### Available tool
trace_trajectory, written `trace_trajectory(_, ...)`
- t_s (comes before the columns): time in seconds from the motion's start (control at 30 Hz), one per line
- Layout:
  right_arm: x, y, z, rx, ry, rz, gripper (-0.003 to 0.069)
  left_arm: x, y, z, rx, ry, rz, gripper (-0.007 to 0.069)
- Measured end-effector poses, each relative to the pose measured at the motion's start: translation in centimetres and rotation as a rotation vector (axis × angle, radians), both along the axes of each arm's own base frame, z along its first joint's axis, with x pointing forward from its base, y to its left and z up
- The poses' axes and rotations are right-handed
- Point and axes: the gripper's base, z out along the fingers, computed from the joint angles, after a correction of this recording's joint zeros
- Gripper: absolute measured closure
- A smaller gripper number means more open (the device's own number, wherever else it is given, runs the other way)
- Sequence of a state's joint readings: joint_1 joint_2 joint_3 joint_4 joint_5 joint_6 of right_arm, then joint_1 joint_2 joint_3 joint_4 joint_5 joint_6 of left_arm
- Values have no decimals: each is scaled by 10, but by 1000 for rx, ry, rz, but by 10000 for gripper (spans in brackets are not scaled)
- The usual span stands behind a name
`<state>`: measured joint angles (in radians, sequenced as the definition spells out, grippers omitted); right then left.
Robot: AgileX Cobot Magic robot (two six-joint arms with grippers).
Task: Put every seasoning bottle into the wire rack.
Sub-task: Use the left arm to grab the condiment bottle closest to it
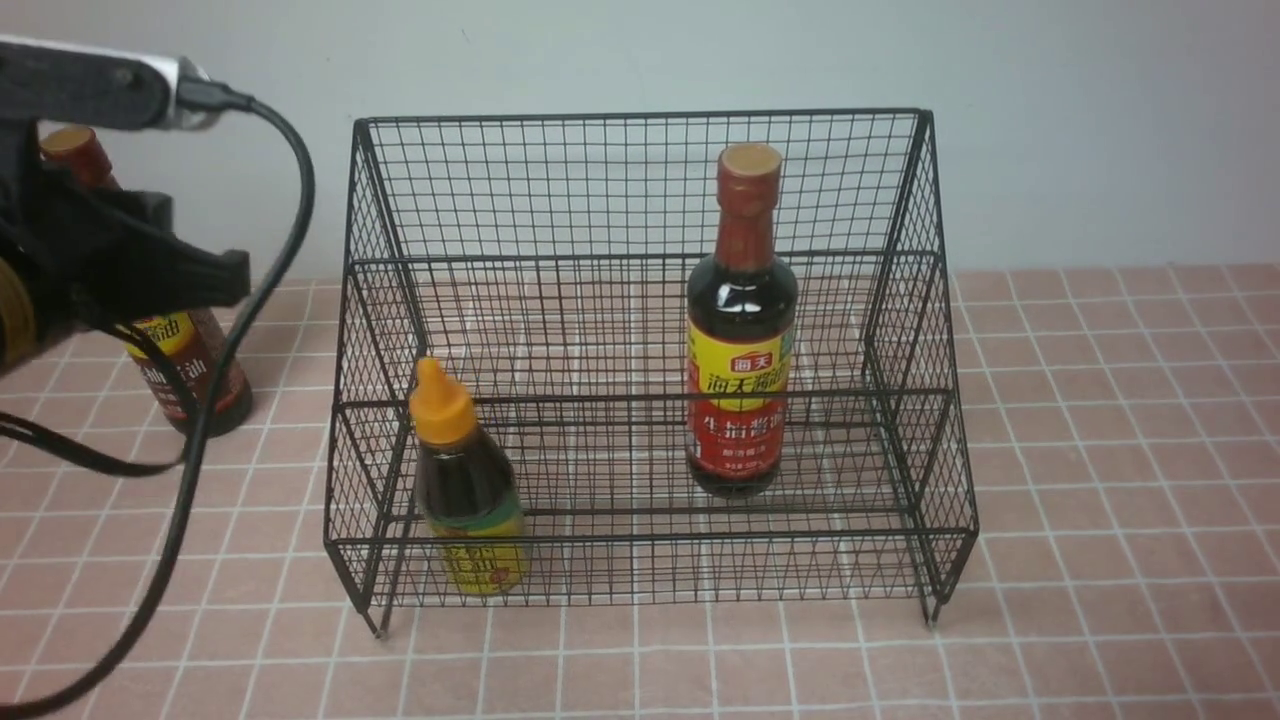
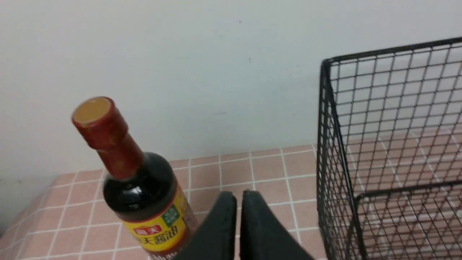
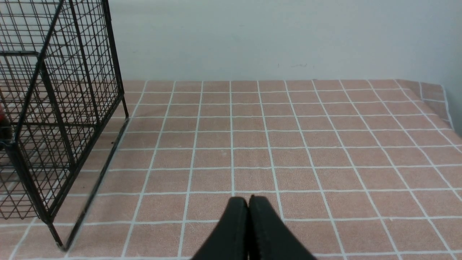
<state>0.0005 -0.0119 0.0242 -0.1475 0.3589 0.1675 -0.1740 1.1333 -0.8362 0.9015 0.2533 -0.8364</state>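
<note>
Tall bottle [image 1: 195, 375] outside wire rack [image 1: 640, 116] (left side)

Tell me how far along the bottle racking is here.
Done: the short orange-capped bottle and one tall bottle stand inside the wire rack. In hand: nothing; the left tool is shut, empty, near the other tall bottle. Left: that bottle, standing outside the rack.

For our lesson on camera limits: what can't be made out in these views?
- Tall bottle left of the wire rack: front view, left arm hides its shoulder; left wrist view, bottom edge cuts its base.
- Short bottle label: front view, too small, behind rack mesh.
- Right gripper: outside the front view.
</note>
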Motion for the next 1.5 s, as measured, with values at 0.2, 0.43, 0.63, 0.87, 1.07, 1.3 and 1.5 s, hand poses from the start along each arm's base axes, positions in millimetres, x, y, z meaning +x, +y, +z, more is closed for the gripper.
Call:
trace_trajectory(0.2,0,0,0,0,0,0,669,4,40,15,-74,-55,185,621)
trace_trajectory(0.43,0,0,0,0,0,0,669,12,95,23,-126,-162,306,621)
trace_trajectory(0.63,0,0,0,0,0,0,669,46,97,13,-153,-209,139,557)
trace_trajectory(0.87,0,0,0,0,0,0,669,70,100,-4,-164,-174,92,365)
trace_trajectory(1.07,0,0,0,0,0,0,669,84,103,-13,-173,-152,83,143)
trace_trajectory(1.3,0,0,0,0,1,0,669,101,103,-28,-188,-136,33,40)
trace_trajectory(1.5,0,0,0,0,1,0,669,108,105,-37,-152,-114,16,40)
